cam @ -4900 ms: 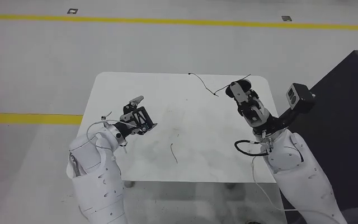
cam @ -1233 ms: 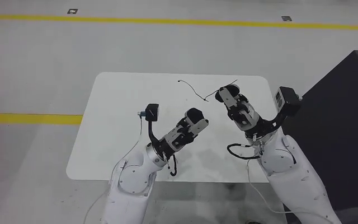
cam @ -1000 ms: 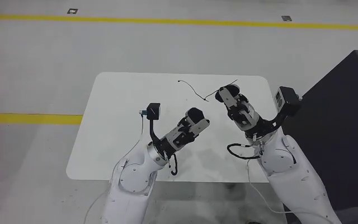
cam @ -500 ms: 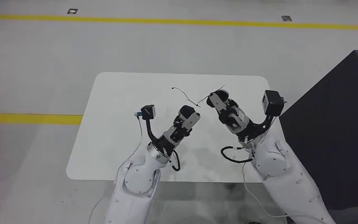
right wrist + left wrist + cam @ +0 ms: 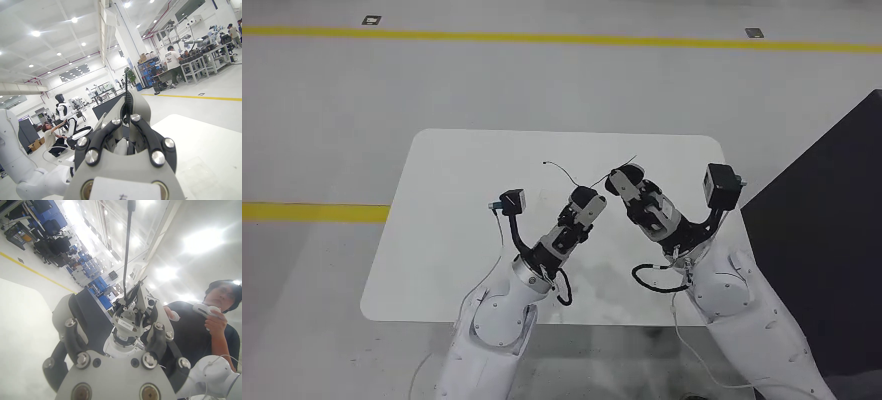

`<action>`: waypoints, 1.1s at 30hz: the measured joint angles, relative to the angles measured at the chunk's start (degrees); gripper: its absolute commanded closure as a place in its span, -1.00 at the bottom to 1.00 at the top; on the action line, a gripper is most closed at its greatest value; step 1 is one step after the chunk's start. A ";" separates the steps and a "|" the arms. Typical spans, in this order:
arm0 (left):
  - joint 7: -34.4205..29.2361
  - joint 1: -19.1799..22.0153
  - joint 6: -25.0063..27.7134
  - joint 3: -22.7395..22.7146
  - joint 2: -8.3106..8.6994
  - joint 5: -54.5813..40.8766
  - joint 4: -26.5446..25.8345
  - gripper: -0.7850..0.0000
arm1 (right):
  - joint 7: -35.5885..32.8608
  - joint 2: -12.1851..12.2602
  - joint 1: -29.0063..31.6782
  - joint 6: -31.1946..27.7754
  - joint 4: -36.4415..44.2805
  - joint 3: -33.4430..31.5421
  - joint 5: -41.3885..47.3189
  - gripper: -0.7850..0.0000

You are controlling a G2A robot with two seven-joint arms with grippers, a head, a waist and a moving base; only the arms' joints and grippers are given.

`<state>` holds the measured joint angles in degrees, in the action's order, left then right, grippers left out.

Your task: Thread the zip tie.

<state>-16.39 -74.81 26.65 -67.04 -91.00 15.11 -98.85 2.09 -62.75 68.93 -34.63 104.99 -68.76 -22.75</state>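
Black zip tie (image 5: pixel 126 255) is clamped in the closed jaws of the right gripper (image 5: pixel 622 183), held up off the white desk (image 5: pixel 442 220). One long stretch reaches away over the desk's far middle, and a short stub pokes out the other side. Over the last few seconds both arms have drawn in from opposite sides of the desk, so the left gripper (image 5: pixel 585 204) now sits just beside the right one, nearly tip to tip above the centre. That looks like the line-up for threading, since the tie is linked to a second one in a still open strand with no loop made. The left jaws stand wide apart, holding nothing and aimed at the right gripper. Both forearms angle inward, wrists raised.
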 measured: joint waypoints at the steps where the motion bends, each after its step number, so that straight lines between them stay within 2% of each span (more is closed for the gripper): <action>1: 0.20 -0.03 0.04 0.12 0.04 0.00 0.00 -0.73 | -0.01 -0.06 -0.03 -0.02 -0.02 0.02 -0.10 1.00; 3: 0.52 -0.06 0.12 0.29 0.14 -0.05 0.02 -0.73 | -0.16 -0.17 -0.08 -0.06 -0.08 0.04 -0.24 1.00; 6: 1.33 -0.02 0.36 0.26 0.27 -0.40 0.20 -0.40 | -0.20 -0.18 -0.09 -0.07 -0.09 0.03 -0.26 1.00; 8: 1.76 0.15 0.43 0.24 0.34 -0.52 0.30 -0.26 | -0.20 -0.17 -0.09 -0.07 -0.09 0.03 -0.26 1.00; 10: 2.05 0.35 0.40 0.32 0.43 -0.56 0.45 -0.25 | -0.20 -0.17 -0.09 -0.07 -0.09 0.03 -0.25 1.00; 18: 2.91 0.59 0.31 0.78 0.77 -0.72 0.44 0.06 | -0.19 -0.17 -0.09 -0.07 -0.09 0.03 -0.25 1.00; 28: 3.29 0.12 0.89 0.80 1.31 -1.27 0.06 0.20 | -0.19 -0.17 -0.09 -0.07 -0.09 0.03 -0.25 1.00; 33: 3.25 -0.11 1.11 0.86 1.58 -1.73 0.11 0.18 | -0.19 -0.17 -0.09 -0.07 -0.09 0.03 -0.25 1.00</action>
<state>-13.15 -74.92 27.75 -66.18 -89.42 13.38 -98.74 1.89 -62.92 68.84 -34.70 104.90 -68.73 -23.00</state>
